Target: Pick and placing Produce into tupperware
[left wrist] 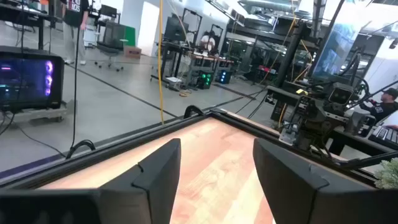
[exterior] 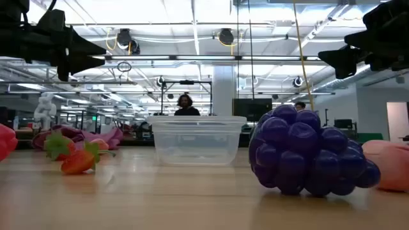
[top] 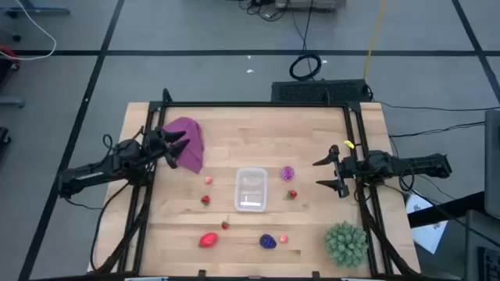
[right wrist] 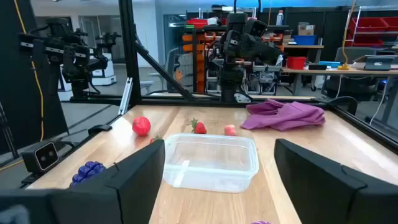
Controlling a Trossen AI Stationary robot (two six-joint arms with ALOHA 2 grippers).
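Observation:
The clear tupperware stands at the table's middle, also in the low view and right wrist view. Around it lie tiny red berries, a larger red piece, a dark purple fruit and a spiky magenta one. My left gripper hovers open above the table's left side, over the magenta cloth's edge. My right gripper hovers open near the right edge, raised off the table.
A magenta cloth lies at the far left. A big green spiky ball sits at the near right corner. A black frame borders the table. People stand in the room beyond.

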